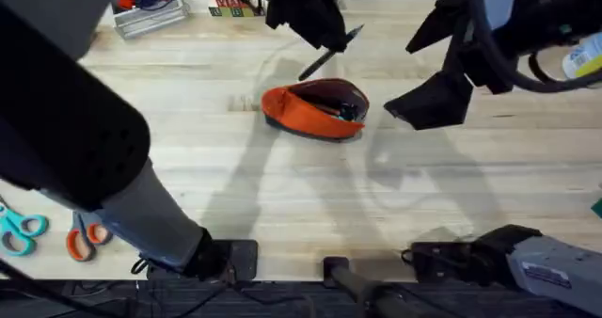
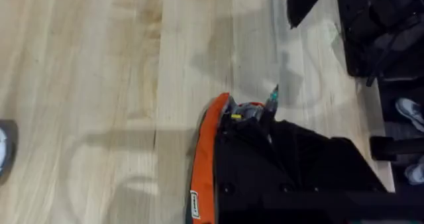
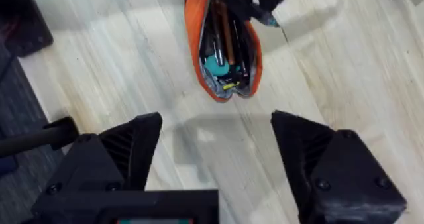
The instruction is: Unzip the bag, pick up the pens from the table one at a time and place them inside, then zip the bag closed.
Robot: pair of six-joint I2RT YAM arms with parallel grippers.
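Note:
The orange bag (image 1: 299, 111) lies unzipped in the middle of the table (image 1: 188, 139), its mouth gaping. Inside the bag (image 3: 225, 48) I see dark pens and a teal item. My left gripper (image 1: 323, 34) hangs just above and behind the bag, shut on a black pen (image 1: 331, 52) that slants down toward the opening. The pen's teal-tipped end (image 3: 268, 18) shows over the bag's far end, and again (image 2: 273, 98) beside the bag's orange edge (image 2: 202, 164). My right gripper (image 1: 428, 92) hovers open to the right of the bag, holding nothing, its fingers (image 3: 122, 154) wide apart.
Teal scissors (image 1: 21, 230) and orange scissors (image 1: 85, 235) lie at the near left edge. A clear box (image 1: 146, 7) and coloured blocks (image 1: 235, 5) stand at the far left. A bottle (image 1: 585, 56) shows at the right edge.

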